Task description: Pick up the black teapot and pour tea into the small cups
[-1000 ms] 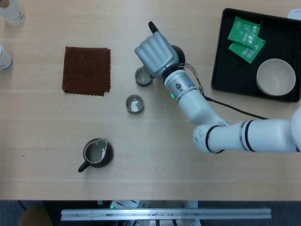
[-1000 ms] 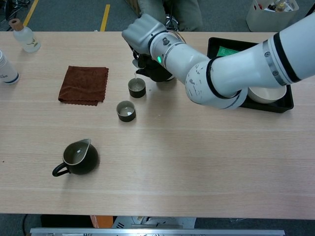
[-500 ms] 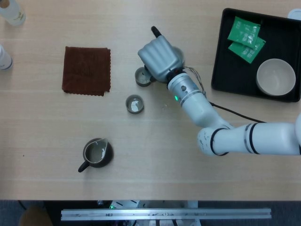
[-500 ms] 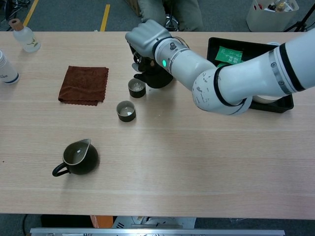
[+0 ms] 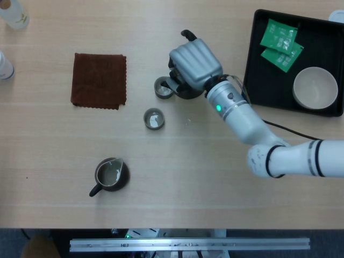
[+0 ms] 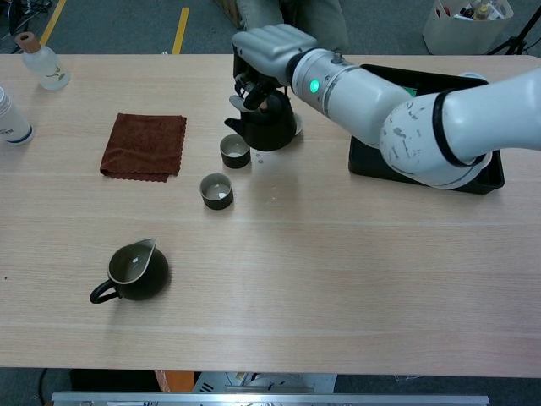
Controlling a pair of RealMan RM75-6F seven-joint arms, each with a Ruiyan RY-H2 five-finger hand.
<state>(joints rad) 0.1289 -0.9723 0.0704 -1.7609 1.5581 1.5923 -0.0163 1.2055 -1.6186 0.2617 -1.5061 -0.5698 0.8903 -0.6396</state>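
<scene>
The right hand (image 6: 269, 46) grips the black round teapot (image 6: 269, 128) from above, near the table's far edge. Tilted over the middle small dark cup (image 6: 235, 150) a second ago, the pot now sits level just beside it, spout toward it. Both that cup and the nearer small dark cup (image 6: 216, 190) hold liquid, so pouring looks finished. The left hand is out of sight.

Teapot (image 6: 266, 128): 1. Small cups (image 5: 163, 88) (image 5: 154, 119): 3. Pitcher (image 5: 110, 175): 1. Brown cloth (image 5: 99, 80): 1. Bottles (image 6: 41, 61) (image 6: 12, 123): 2. Tray (image 5: 252, 64): 1. Bowl (image 5: 315, 88): 1. Green packets (image 5: 278, 34) (image 5: 283, 57): 2.
</scene>
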